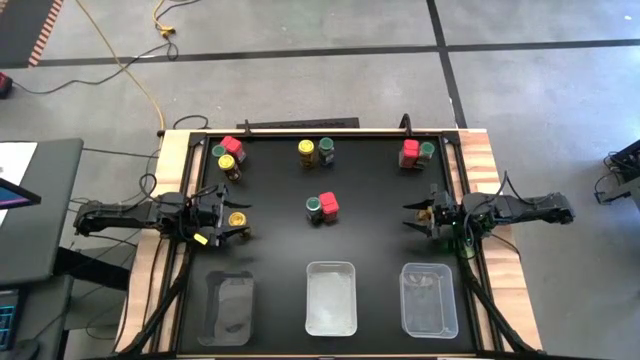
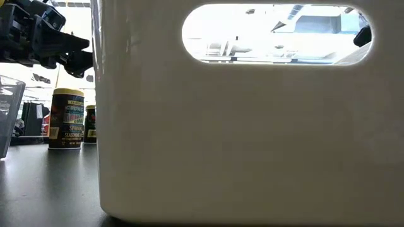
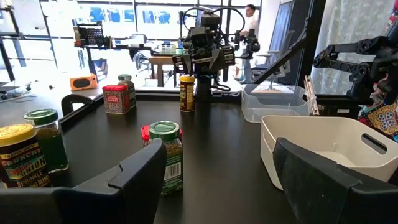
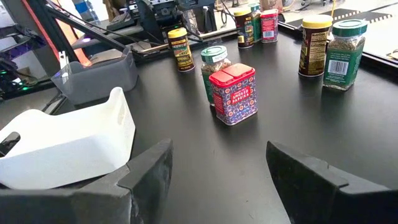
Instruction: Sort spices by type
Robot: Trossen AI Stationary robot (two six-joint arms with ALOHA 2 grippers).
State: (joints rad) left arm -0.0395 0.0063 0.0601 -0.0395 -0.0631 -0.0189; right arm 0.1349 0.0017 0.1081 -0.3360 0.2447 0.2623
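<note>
Spice jars [image 1: 322, 207] stand in small clusters across the black bench [image 1: 270, 250], none yet in the trays [image 1: 331, 297]. They look light, rigid and smooth; grip the body below the lid. Left gripper [image 1: 232, 222] and right gripper [image 1: 412, 217] wait with fingers parted, empty.

A white tray wall [image 2: 252, 139] with an oval handle slot [image 2: 274, 34] fills most of the frame, standing on the dark bench [image 2: 44, 189]. At upper left hangs a dark pincer [image 2: 60, 47]; its finger spacing cannot be judged. Below it stands a yellow-lidded spice jar [image 2: 66, 118], a second jar [image 2: 91, 123] partly hidden behind it. A clear tray edge [image 2: 9, 113] shows at far left.
</note>
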